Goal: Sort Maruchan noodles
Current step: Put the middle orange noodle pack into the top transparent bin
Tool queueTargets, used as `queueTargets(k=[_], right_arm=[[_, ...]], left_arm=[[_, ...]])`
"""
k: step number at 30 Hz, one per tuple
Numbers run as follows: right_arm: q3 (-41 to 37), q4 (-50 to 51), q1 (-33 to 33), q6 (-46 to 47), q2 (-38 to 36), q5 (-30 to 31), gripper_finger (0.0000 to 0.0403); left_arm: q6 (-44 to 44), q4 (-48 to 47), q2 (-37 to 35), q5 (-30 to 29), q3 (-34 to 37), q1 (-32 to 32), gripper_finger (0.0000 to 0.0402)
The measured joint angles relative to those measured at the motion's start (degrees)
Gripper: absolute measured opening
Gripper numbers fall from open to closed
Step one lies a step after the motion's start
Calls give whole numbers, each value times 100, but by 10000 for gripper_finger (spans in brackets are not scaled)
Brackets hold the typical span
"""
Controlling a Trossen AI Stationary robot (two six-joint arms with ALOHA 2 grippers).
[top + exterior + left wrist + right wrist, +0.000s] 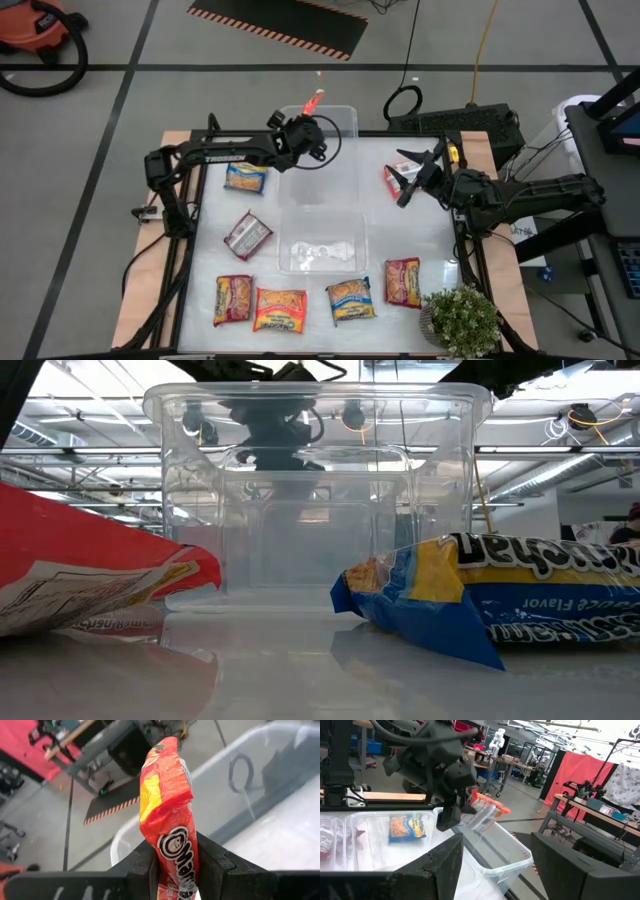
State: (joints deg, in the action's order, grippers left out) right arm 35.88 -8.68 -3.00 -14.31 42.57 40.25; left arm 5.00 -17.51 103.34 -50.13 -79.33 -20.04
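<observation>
My left gripper (308, 114) is over the far-left corner of the far clear bin (345, 118) and is shut on an orange-red noodle packet (167, 805), which also shows in the right wrist view (487, 811). My right gripper (408, 186) is open. It hovers at the table's right side, just beside a red-white packet (394, 174) that lies flat. More packets lie flat on the table: blue-yellow (245, 178), silver-red (247, 233), and several along the near edge (280, 308). The near bin (290, 225) is empty. My left gripper pinches the orange-red packet between its two fingers (144, 867), on the lower printed part (176, 851) near one end. The packet stands edge-on in the hold and sticks out well past the fingertips. It is lifted clear, above the far bin's rim.
The two clear bins stand in the middle of the table, one behind the other. A potted plant (460, 320) sits at the near right corner. In the low view a red packet (90, 580) and a blue-yellow packet (500, 595) lie in front of the bin (315, 490).
</observation>
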Motion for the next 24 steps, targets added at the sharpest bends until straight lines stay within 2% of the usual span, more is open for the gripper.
queueTargets(k=[12,15,18,24], right_arm=[[0,-42,-81,330,-11,-4,226],[0,-118,-169,364,-31,-160,226],[0,-235,-227,470,-50,-412,226],[0,-373,-276,477,-78,-598,226]], left_arm=[[784,-362,34,167,2,3,98],[869,-494,34,191,5,3,99],[935,-543,34,214,5,-13,118],[1155,-546,58,248,2,-111,187]])
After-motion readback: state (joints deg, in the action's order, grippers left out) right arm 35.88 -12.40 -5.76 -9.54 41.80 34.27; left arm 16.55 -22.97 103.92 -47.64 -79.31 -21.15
